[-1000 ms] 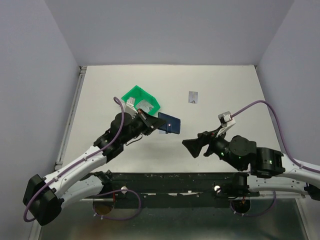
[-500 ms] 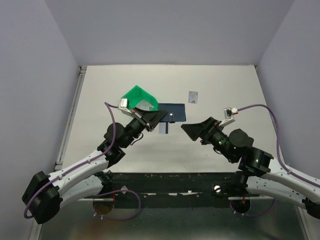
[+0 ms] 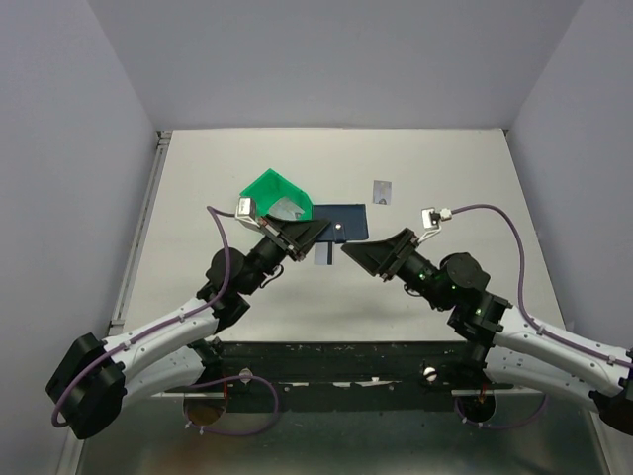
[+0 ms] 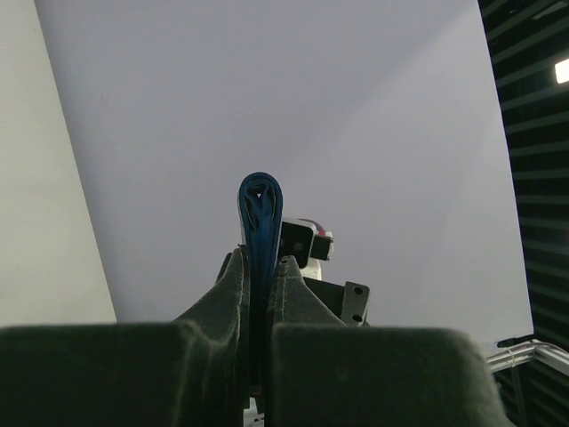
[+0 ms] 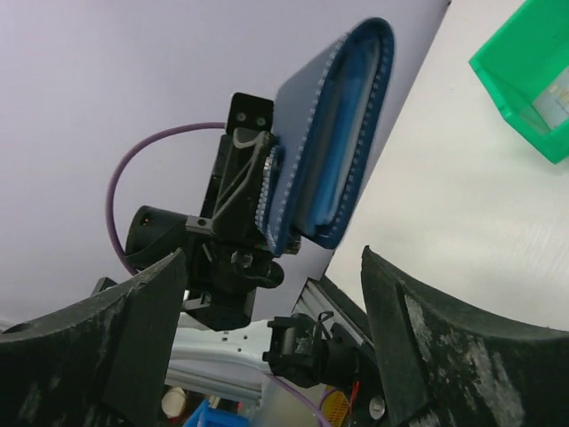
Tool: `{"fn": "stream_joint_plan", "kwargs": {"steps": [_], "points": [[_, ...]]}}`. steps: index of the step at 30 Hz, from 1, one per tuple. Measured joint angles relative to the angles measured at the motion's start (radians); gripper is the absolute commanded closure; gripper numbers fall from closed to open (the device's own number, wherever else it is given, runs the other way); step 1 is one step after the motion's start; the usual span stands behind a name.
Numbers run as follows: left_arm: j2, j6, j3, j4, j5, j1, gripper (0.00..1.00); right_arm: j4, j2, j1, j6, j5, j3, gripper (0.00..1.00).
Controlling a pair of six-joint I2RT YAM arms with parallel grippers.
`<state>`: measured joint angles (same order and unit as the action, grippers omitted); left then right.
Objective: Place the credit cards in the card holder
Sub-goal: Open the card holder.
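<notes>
An off-white desk [image 3: 455,163] is enclosed by plain pale lilac walls. Toward the far left a green bin [image 3: 265,186] is set, with a pale flat piece inside it. The holder [image 3: 341,216] is held up over the desk's middle, pinched in the closed left gripper [image 3: 315,233]. A near card [image 3: 322,254] is laid just below it, and a far card [image 3: 383,191] toward the far edge. The right gripper [image 3: 361,252] is spread wide, nothing in it. Since a second ago the holder has been raised, and the right gripper has been brought left, close beside it.
</notes>
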<state>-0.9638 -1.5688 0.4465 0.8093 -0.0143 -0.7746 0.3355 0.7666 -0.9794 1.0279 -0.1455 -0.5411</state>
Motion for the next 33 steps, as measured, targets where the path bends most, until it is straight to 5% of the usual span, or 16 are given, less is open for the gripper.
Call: {"fn": "stream_joint_plan", "kwargs": {"steps": [7, 11, 13, 16, 18, 20, 28, 33], "points": [[-0.013, -0.014, -0.017, 0.028, 0.008, 0.0, 1.0, 0.073, 0.021, 0.036, 0.028, 0.019, 0.005, 0.35], [-0.032, -0.024, -0.017, 0.061, 0.035, 0.0, 1.0, 0.09, 0.046, 0.082, 0.061, 0.024, 0.006, 0.67], [-0.037, -0.029, -0.021, 0.078, 0.048, 0.0, 0.92, 0.1, 0.067, 0.1, 0.075, 0.034, 0.006, 0.85], [-0.043, -0.032, -0.038, 0.093, 0.048, 0.005, 0.65, 0.119, 0.095, 0.121, 0.093, 0.059, 0.004, 1.0], [-0.044, -0.032, -0.047, 0.102, 0.048, 0.008, 0.48, 0.118, 0.101, 0.138, 0.098, 0.087, 0.004, 1.0], [-0.043, -0.024, -0.051, 0.113, 0.074, 0.008, 0.4, 0.106, 0.093, 0.159, 0.089, 0.113, 0.004, 1.0], [0.027, 0.084, -0.047, 0.079, 0.297, 0.138, 0.31, -0.082, 0.06, 0.388, -0.018, 0.433, -0.093, 1.0], [0.098, 0.264, 0.072, -0.135, 0.453, 0.219, 0.29, -0.161, 0.125, 0.458, -0.099, 0.717, -0.188, 1.0]]}}
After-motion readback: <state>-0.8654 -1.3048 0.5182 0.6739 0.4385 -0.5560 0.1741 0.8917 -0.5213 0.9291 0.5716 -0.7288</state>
